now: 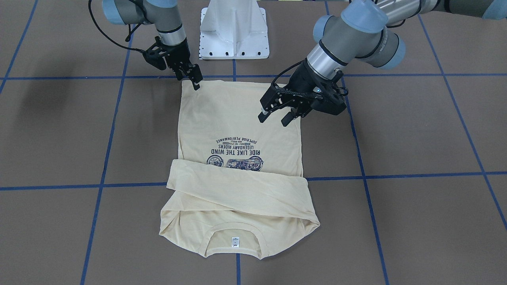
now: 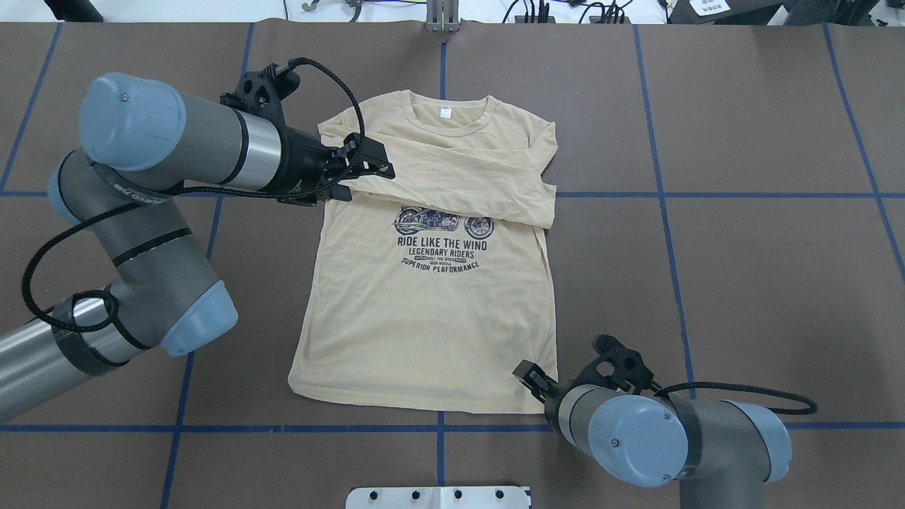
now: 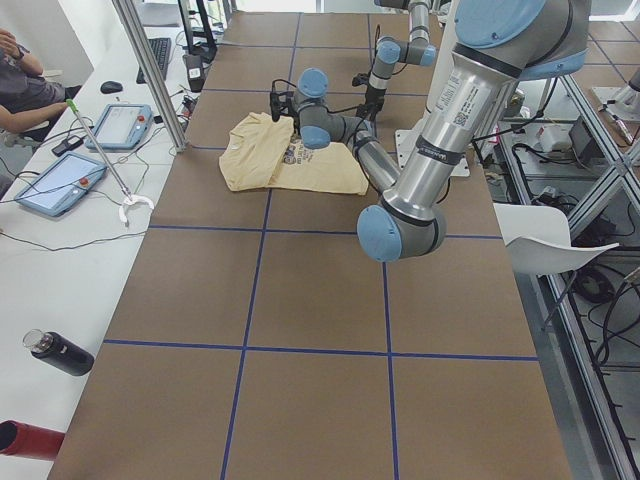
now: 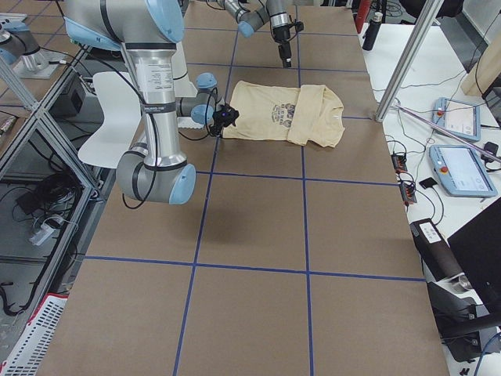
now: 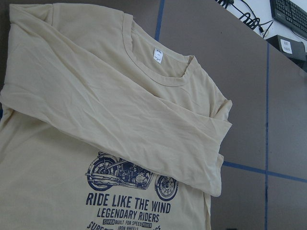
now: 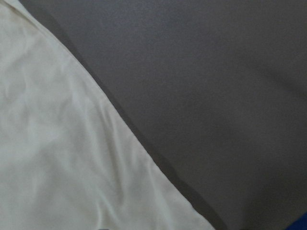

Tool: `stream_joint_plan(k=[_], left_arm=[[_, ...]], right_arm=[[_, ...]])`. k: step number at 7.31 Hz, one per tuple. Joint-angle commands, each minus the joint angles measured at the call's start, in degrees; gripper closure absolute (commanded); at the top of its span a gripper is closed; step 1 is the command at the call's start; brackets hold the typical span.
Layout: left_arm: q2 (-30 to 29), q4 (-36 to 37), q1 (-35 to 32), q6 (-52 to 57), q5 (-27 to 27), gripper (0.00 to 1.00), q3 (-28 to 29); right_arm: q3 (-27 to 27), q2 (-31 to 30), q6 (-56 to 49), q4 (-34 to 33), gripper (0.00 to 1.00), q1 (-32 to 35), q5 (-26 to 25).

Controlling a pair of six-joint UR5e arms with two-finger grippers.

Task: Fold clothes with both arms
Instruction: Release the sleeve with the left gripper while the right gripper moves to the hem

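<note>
1. Pale cream-yellow long-sleeved cotton T-shirt lies flat, front up, on the brown table crossed by blue tape lines. It is just out from the white pedestal base, with its hem nearest the pedestal base and its collar farthest.
2. Its sleeves are folded across the chest, beyond the print as seen from the pedestal base. How the two overlap is hard to make out.
3. The navy print reads "RIDE LIKE THE WIND". From the front, a sleeve edge cuts off part of the motorcycle, and the left wrist view crops the lowest lines.
4. The small white neck label is too small to read.
5. The black two-finger left gripper hangs above the shirt's side edge with its jaws spread, holding nothing.
6. The black two-finger right gripper has its tip at the hem corner close to the pedestal base. From the front its fingers overlap, from overhead its own wrist hides most of it, and its wrist view shows only a cloth edge and table. I cannot tell whether it is open, closed or pinching cloth.
</note>
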Motion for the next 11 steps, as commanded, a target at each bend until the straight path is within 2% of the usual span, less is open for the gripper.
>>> stream_joint_plan(k=[1, 4, 5, 6, 7, 9, 10, 11], left_arm=[[0.0, -0.1, 0.1, 0.0, 0.1, 0.17, 0.3], [0.0, -0.1, 0.1, -0.1, 0.2, 0.17, 0.5], [0.0, 0.0, 0.2, -0.1, 0.2, 0.17, 0.6], [0.0, -0.1, 0.2, 0.0, 0.3, 0.17, 0.8], [0.0, -0.1, 0.2, 0.0, 0.2, 0.17, 0.9], [0.0, -0.1, 0.2, 0.0, 0.3, 0.17, 0.9], [0.0, -0.1, 0.2, 0.0, 0.3, 0.17, 0.9], [0.0, -0.1, 0.2, 0.0, 0.3, 0.17, 0.9]], right_arm=[[1.7, 0.2, 0.0, -4.4, 0.09, -0.2, 0.2], [1.2, 0.7, 0.0, -4.4, 0.15, -1.1, 0.1], [1.2, 0.6, 0.0, -4.4, 0.27, -1.1, 0.1], [1.3, 0.6, 0.1, -4.4, 0.48, -1.1, 0.1], [1.3, 0.5, 0.1, -4.4, 0.53, -1.1, 0.1], [1.2, 0.6, 0.1, -4.4, 0.55, -1.1, 0.1], [1.2, 0.5, 0.1, -4.4, 0.66, -1.0, 0.1], [1.3, 0.5, 0.1, -4.4, 0.93, -1.0, 0.1]])
